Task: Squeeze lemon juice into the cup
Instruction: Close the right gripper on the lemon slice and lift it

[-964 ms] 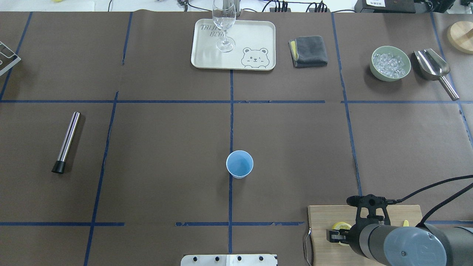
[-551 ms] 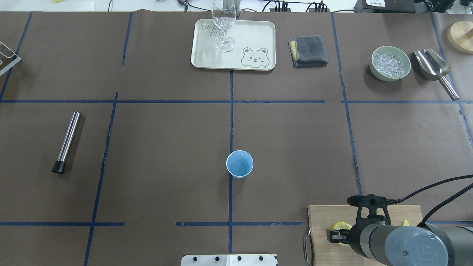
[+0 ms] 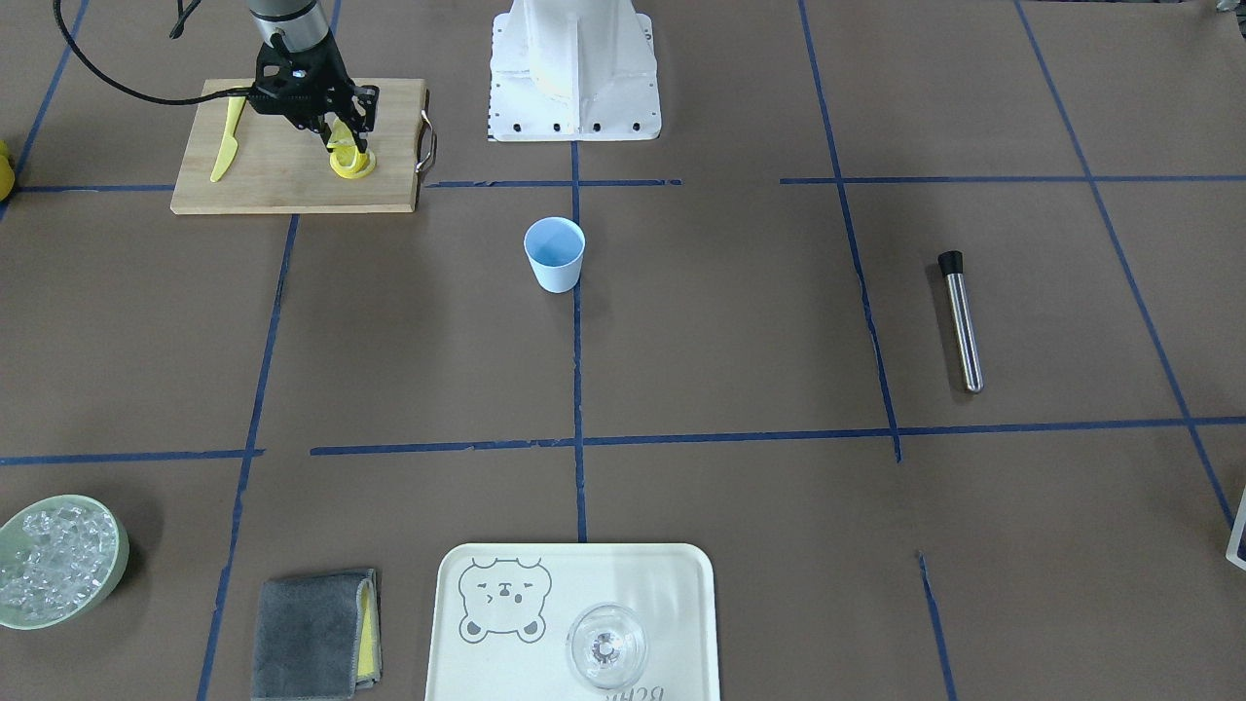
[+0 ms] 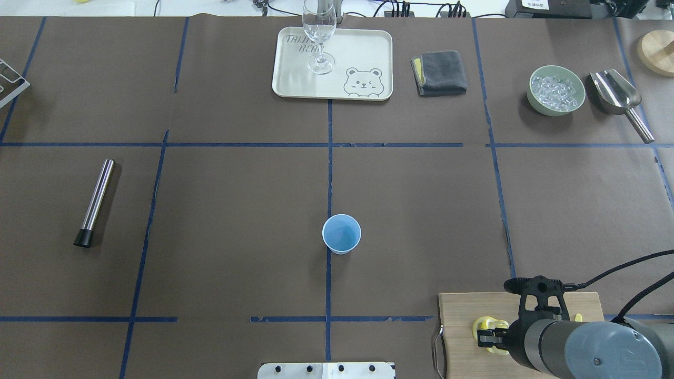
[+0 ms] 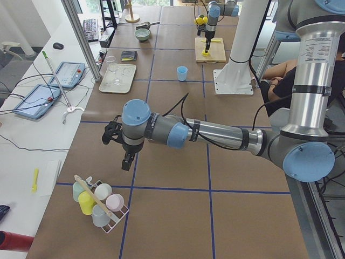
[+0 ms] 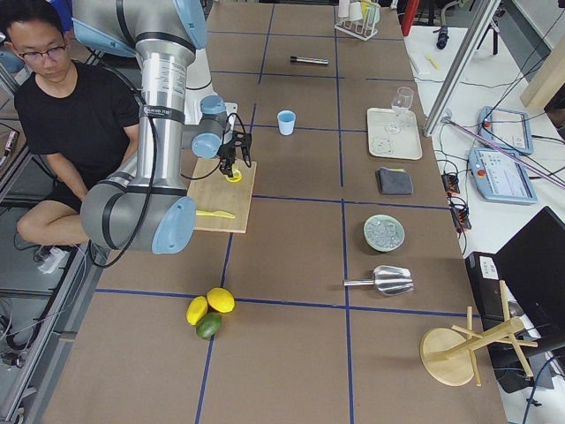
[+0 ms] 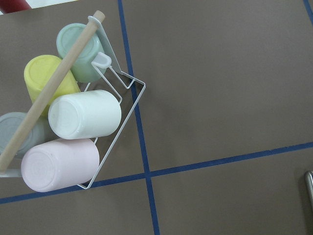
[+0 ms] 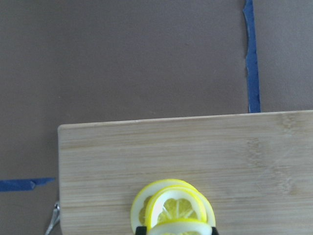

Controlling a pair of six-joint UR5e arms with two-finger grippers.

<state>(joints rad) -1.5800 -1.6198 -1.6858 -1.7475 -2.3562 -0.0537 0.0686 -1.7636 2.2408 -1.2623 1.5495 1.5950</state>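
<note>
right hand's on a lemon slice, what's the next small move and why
Probably open and let the slice go. The right hand appears closed on the lemon, which sits just above the other slices on the cutting board. Opening should leave it on them, not in the cup, which stands open, apart from the board.

The counter is covered in brown paper, marked into large squares by blue tape. Along its far edge runs a white bench strewn with cables, a metal post rising beside it, and the floor at the near side is grey. The light is bright and even, with soft shadows.
</note>
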